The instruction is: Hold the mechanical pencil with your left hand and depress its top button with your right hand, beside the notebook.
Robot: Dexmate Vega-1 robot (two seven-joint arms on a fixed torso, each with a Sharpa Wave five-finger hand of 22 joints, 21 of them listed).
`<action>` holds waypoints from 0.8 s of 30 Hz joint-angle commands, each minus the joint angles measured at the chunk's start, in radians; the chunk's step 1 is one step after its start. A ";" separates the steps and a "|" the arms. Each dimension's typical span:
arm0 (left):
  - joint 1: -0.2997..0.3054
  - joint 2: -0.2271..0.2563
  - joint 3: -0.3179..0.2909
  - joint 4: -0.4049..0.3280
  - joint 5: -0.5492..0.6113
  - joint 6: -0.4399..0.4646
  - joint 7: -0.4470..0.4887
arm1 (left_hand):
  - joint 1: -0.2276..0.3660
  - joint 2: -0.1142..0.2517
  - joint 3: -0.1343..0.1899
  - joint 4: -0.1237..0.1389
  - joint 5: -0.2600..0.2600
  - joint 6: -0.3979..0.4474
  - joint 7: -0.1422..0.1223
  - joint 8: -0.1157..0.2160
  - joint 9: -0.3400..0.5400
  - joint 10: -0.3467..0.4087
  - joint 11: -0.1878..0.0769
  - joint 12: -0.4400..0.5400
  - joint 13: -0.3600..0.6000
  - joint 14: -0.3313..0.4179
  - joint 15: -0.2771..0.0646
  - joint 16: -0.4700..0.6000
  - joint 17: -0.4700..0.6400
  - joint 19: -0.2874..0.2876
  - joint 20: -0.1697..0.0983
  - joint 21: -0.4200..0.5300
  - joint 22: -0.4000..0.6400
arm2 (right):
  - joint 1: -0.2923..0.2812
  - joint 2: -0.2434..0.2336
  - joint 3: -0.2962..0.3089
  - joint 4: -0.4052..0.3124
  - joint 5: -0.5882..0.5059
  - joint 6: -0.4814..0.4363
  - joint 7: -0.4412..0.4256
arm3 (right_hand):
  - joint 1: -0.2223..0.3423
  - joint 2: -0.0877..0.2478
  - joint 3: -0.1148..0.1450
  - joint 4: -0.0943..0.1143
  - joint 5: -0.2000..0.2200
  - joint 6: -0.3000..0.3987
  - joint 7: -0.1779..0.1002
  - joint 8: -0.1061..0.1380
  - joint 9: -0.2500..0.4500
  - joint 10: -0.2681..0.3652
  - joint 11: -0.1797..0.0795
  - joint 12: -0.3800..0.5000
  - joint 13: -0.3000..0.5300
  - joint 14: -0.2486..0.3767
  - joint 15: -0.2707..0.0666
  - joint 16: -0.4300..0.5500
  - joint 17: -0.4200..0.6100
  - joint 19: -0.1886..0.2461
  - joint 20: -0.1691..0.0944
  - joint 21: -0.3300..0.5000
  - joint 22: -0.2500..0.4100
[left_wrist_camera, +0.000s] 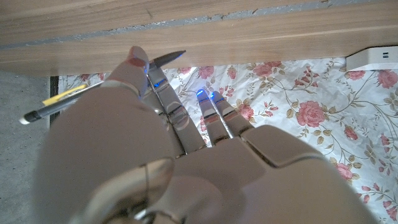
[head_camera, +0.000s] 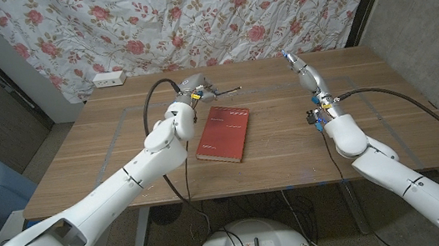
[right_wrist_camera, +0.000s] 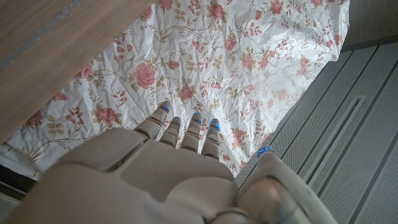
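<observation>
The left hand [head_camera: 190, 89] is raised above the far part of the wooden tabletop [head_camera: 106, 154], its fingers clamped on a slim dark mechanical pencil [head_camera: 228, 92]. In the head view the pencil juts out of the hand toward the robot's right, lying roughly level, just beyond the far edge of the notebook. The left wrist view shows the left hand [left_wrist_camera: 180, 168] from behind, with the thumb [left_wrist_camera: 134, 65] pressed against the mechanical pencil [left_wrist_camera: 93, 93]; a yellow clip sits on the barrel, and the barrel's two ends stick out on either side of the grip.

The right hand [head_camera: 304, 73] is held up over the right side of the tabletop, well apart from the pencil, with its fingers straight, spread a little and holding nothing. In the right wrist view the right hand [right_wrist_camera: 180, 174] points its blue-lit fingertips [right_wrist_camera: 163, 111] at the flowered cloth, with the thumb standing off to one side.

A dark red hardcover notebook [head_camera: 223, 133] lies flat and closed near the middle of the tabletop, just beside and below the left hand and between the two arms. Behind the tabletop hangs a white cloth backdrop printed with pink roses [head_camera: 190, 17], and a white power strip [head_camera: 109, 79] sits at its foot, on the tabletop's far left corner.
</observation>
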 commanded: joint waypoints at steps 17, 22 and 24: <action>0.019 -0.047 -0.010 0.010 -0.156 -0.035 0.130 | 0.000 0.014 -0.008 -0.002 0.008 0.002 0.002 -0.004 0.001 0.007 0.001 0.003 0.006 0.011 -0.166 -0.002 0.003 0.013 -0.067 0.002 0.005 | 0.033 -0.057 -0.043 -0.011 -0.199 -0.052 -0.023 | -0.020 -0.029 -0.008 -0.021 -0.001 -0.223 -0.031 -0.006 0.003 0.042 0.042 0.026 0.011 0.060 0.045 0.037 0.003 0.063 0.001 0.025 0.004; 0.021 -0.058 -0.008 0.020 -0.177 -0.052 0.156 | 0.001 0.015 -0.010 -0.003 0.009 -0.002 0.004 -0.006 0.001 0.007 0.001 0.003 0.006 0.010 -0.165 -0.002 0.003 0.010 -0.066 0.001 0.005 | 0.037 -0.071 -0.052 -0.012 -0.251 -0.071 -0.042 | -0.027 -0.031 -0.012 -0.026 0.001 -0.260 -0.032 0.000 0.004 0.031 0.047 0.023 0.014 0.102 0.040 0.055 0.010 0.105 -0.004 0.034 0.005; 0.024 -0.065 -0.011 0.022 -0.190 -0.054 0.165 | 0.002 0.015 -0.010 -0.003 0.009 -0.001 0.003 -0.006 0.001 0.006 0.001 0.003 0.006 0.010 -0.165 -0.002 0.003 0.010 -0.066 0.001 0.005 | 0.036 -0.079 -0.055 -0.018 -0.280 -0.086 -0.051 | -0.030 -0.032 -0.014 -0.027 0.002 -0.277 -0.032 0.000 0.004 0.031 0.047 0.024 0.015 0.115 0.041 0.061 0.013 0.121 -0.007 0.037 0.006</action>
